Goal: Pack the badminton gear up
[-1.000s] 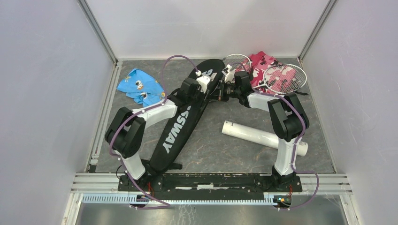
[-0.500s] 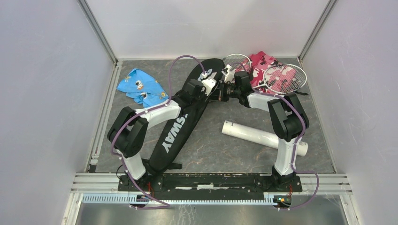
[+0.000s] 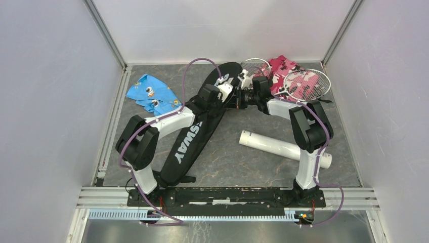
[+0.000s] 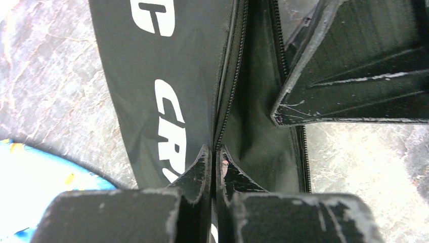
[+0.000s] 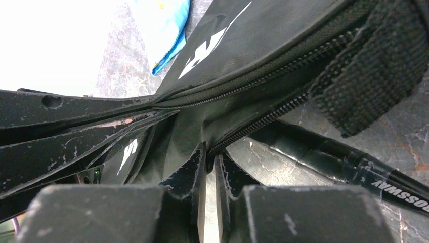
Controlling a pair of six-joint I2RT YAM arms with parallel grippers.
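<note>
The long black "CROSSWAY" racket bag [image 3: 189,139] lies diagonally across the table. My left gripper [image 3: 233,97] is shut on one zipper edge of the bag [image 4: 152,76] near its wide end. My right gripper [image 3: 238,97] faces it and is shut on the opposite zipper edge [image 5: 238,66]; a black racket handle [image 5: 349,164] lies beside it. Two silver rackets [image 3: 306,83] rest on the pink camouflage cloth at the back right. The long white tube [image 3: 283,148] lies right of the bag. No shuttlecocks show.
A blue printed cloth [image 3: 152,93] lies at the back left, also in the left wrist view [image 4: 35,177]. The pink camouflage cloth [image 3: 283,68] sits under the racket heads. White walls close in the table on three sides.
My left gripper has closed on the bag's zipper edge next to my right gripper. The right arm has barely moved.
</note>
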